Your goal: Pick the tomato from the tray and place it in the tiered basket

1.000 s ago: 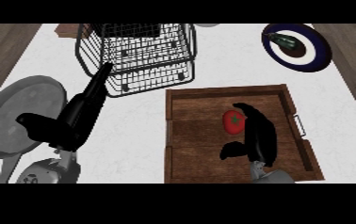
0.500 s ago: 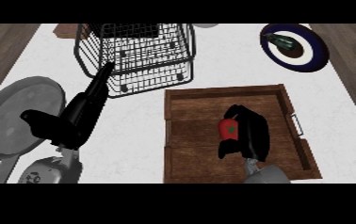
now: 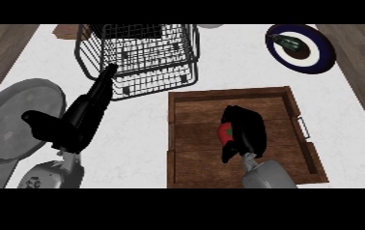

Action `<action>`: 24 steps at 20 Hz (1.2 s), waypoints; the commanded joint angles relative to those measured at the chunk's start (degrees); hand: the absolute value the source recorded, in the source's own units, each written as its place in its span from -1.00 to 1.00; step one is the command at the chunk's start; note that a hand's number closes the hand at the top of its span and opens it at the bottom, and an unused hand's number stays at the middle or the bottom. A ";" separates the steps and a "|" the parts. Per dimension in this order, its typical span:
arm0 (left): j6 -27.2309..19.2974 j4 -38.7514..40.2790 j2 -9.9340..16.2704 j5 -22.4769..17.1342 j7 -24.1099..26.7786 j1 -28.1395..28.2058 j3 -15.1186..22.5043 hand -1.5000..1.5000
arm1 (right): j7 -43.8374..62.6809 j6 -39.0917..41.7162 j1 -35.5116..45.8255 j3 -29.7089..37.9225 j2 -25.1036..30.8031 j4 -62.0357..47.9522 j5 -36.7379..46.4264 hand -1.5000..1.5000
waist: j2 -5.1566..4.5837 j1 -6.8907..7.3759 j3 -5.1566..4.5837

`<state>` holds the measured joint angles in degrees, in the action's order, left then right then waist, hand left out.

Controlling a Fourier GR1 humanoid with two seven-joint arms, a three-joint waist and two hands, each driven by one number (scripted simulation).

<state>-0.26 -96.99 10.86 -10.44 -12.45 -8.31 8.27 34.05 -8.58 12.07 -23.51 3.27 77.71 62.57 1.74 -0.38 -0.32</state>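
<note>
While curled over the tomato [image 3: 225,132], right hand [image 3: 245,130] sits inside the wooden tray [image 3: 194,109], fingers and thumb wrapped round the red fruit so only a sliver shows at the hand's left side. Up and to the left of that hand, wire basket [image 3: 143,55]; up and to the right, dark blue plate [image 3: 303,48]. Left hand [image 3: 82,115] with straight fingers pointing up, fingertips at the basket's lower left corner, grey frying pan just to its left.

Grey rounded forearms, black left hand [image 3: 68,125], black right hand [image 3: 244,132]
</note>
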 commanded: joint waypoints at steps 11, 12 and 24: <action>-0.39 7.72 -0.71 -0.09 -1.52 2.21 -1.58 0.00 | 20.22 9.43 7.43 -6.10 -3.25 33.39 -4.25 1.00 | -1.37 -1.10 0.22; 0.04 8.51 -0.83 0.05 -0.41 2.33 -1.56 0.00 | 18.68 10.69 7.40 -4.95 -3.25 34.62 -3.29 1.00 | -1.52 -1.15 0.24; 0.74 7.53 -0.58 -0.27 -2.39 0.81 -1.95 0.00 | 28.33 23.02 32.43 1.40 -3.26 33.87 -5.15 1.00 | -1.88 0.76 0.20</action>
<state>0.20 -95.70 10.22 -10.51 -10.36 -8.25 5.85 58.03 10.29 36.31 -25.34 0.20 115.06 58.47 1.02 0.03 0.57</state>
